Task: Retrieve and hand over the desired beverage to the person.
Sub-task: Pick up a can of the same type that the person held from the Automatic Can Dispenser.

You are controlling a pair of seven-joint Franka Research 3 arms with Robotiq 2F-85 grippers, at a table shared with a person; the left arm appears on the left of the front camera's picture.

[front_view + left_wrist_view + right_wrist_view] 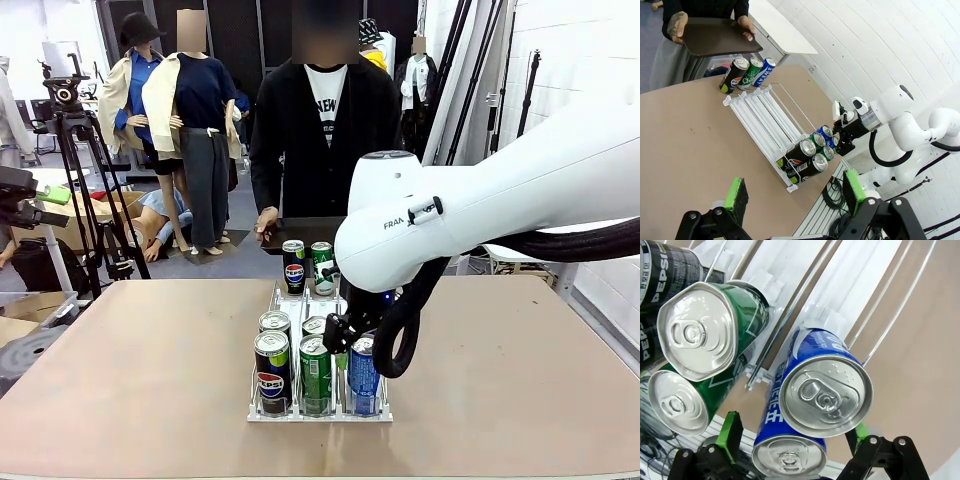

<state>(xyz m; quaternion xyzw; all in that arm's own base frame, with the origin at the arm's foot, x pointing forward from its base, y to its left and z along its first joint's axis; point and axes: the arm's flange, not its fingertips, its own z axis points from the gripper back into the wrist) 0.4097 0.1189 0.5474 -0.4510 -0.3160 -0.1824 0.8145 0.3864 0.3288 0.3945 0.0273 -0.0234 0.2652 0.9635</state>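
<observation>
A white wire rack point(285, 300) in the middle of the table holds several drink cans in three lanes. At its near end stand a black Pepsi can point(272, 370), a green can point(315, 372) and a blue can point(363, 375). My right gripper point(342, 335) hangs open just above the blue lane. In the right wrist view its green pads point(731, 432) flank two blue cans point(825, 395) without touching them. My left gripper point(795, 190) is open and empty, high over the table's left side. The person point(320, 130) stands at the far side holding a dark tray point(300, 232).
Three more cans point(294, 265) stand at the rack's far end by the tray. Green cans point(705, 330) crowd close beside the blue ones. A camera tripod point(75, 170) stands off the table's far left. Bare brown tabletop point(130, 350) lies on both sides of the rack.
</observation>
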